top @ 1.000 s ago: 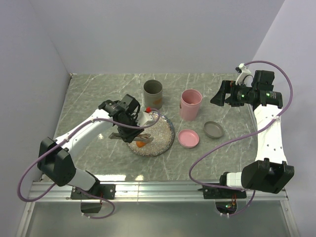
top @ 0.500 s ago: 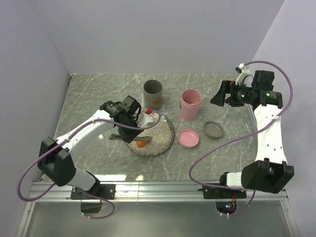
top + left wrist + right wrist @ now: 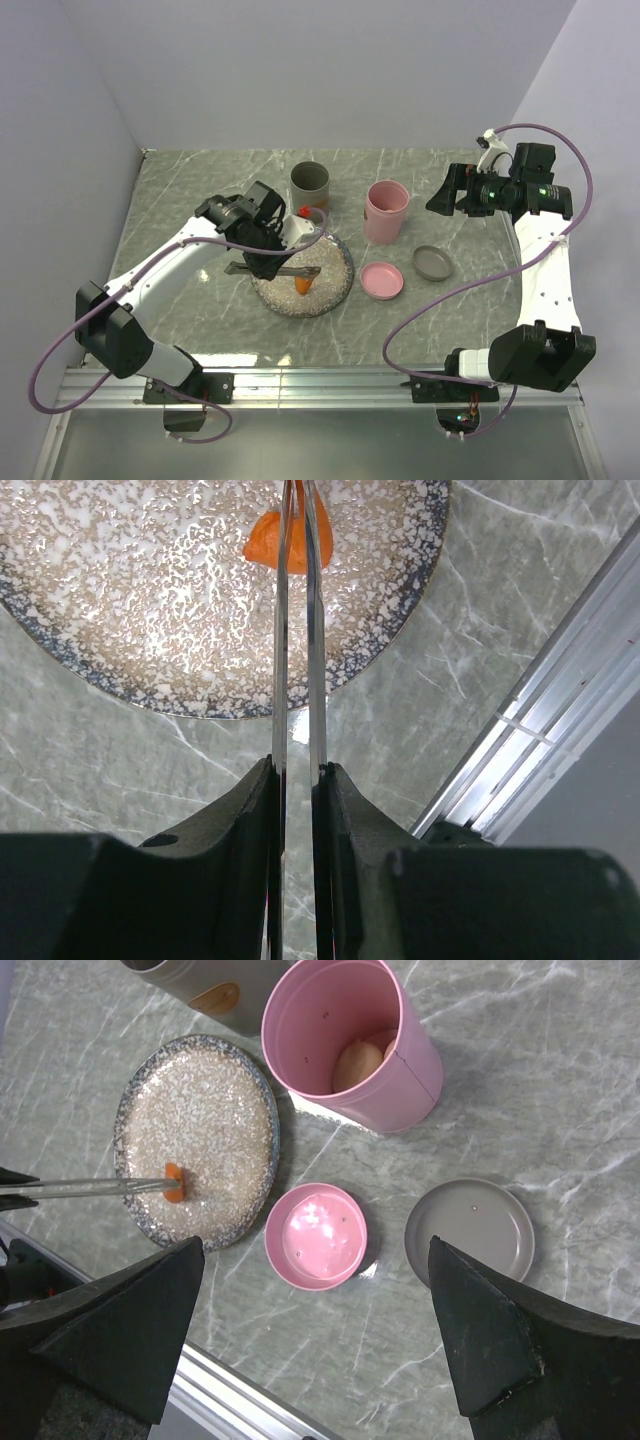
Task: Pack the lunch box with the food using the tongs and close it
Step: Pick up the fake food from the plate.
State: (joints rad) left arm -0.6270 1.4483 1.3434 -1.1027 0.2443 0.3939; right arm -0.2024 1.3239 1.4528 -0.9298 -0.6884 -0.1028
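Right wrist view gives the clearest count. The pink tub point(image 3: 415, 1070) of the lunch box stands open on the bench point(image 3: 560, 1080), with a pale egg-shaped piece point(image 3: 357, 1065) and something more behind it already inside. The speckled plate point(image 3: 200, 1110) shows only one orange chunk point(image 3: 175, 1182). The tongs point(image 3: 80, 1187) reach in from the left and their tips pinch that chunk; whether it is clear of the plate I cannot tell. The left jaws are squeezed narrow onto the two tong arms, holding them. The right jaws stand wide and hold nothing, hovering high over the far right of the bench. The grey tub point(image 3: 310, 185) is open too, but its contents are hidden. A pink lid point(image 3: 315, 1237) and a grey lid point(image 3: 470, 1232) lie on the bench apart from the tubs. In my judgement the packing is nearly done: this last chunk needs carrying over, then the lids go on.
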